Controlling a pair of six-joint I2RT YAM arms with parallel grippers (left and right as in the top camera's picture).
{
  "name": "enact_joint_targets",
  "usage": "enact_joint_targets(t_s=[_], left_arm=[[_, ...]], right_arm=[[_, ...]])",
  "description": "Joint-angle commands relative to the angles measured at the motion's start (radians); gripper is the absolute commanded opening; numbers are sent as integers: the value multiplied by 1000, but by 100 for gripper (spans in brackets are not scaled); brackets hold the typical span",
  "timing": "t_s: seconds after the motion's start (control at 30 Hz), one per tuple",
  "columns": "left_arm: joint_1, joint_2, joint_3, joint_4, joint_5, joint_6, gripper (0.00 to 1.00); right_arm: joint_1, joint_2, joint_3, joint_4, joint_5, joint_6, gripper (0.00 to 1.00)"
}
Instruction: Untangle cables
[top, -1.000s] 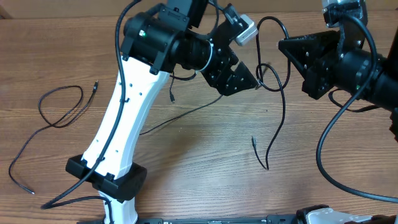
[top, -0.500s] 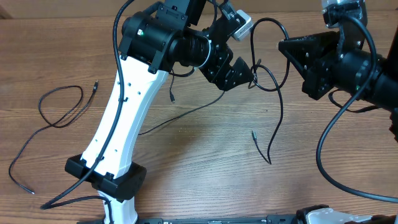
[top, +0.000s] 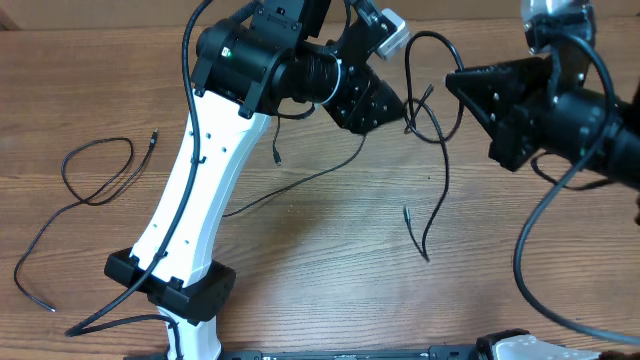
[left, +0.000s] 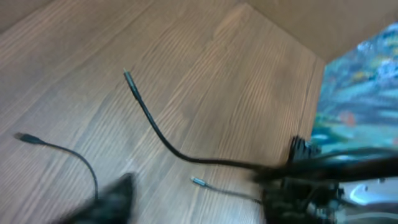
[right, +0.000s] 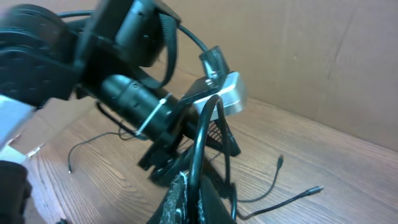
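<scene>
One black cable (top: 443, 150) loops up from my right gripper (top: 452, 78) and hangs down to the table, its plug end (top: 406, 212) lying loose. In the right wrist view that gripper (right: 194, 190) is shut on this cable. My left gripper (top: 406, 114) is at the spot where the cable crosses itself, just left of the right gripper. Its fingers (left: 115, 198) stand apart in a blurred left wrist view, with the cable (left: 161, 140) running across between them. A second cable (top: 96, 172) lies in a loose loop at the far left. A third cable (top: 300, 180) trails under the left arm.
The white left arm (top: 200, 190) and its base (top: 170, 285) stand over the table's middle left. Thick black robot wires (top: 525, 250) hang at the right. A cardboard wall (right: 311, 56) borders the far side of the wooden table (top: 330, 270).
My left gripper has moved slightly towards the far side along the hanging cable, and its jaws have narrowed. The cable's lower end has been drawn slightly left. The right gripper stays shut on the cable.
</scene>
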Motion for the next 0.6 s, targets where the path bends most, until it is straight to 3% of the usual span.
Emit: enact_joint_targets(t_s=[0.0, 0.03, 0.07, 0.43, 0.57], left_arm=[[-3, -15, 10, 15, -13, -18, 28], [-6, -11, 10, 20, -13, -27, 12], [-9, -6, 10, 25, -13, -34, 6], [-47, 39, 9, 63, -17, -44, 4], [-32, 39, 10, 54, -203, -158, 4]], right_arm=[[4, -40, 9, 1, -42, 3, 4], [4, -43, 9, -2, -42, 4, 4], [4, -44, 9, -5, -42, 6, 4], [4, -44, 9, -55, -51, 2, 4], [4, -37, 7, -56, 30, 2, 4]])
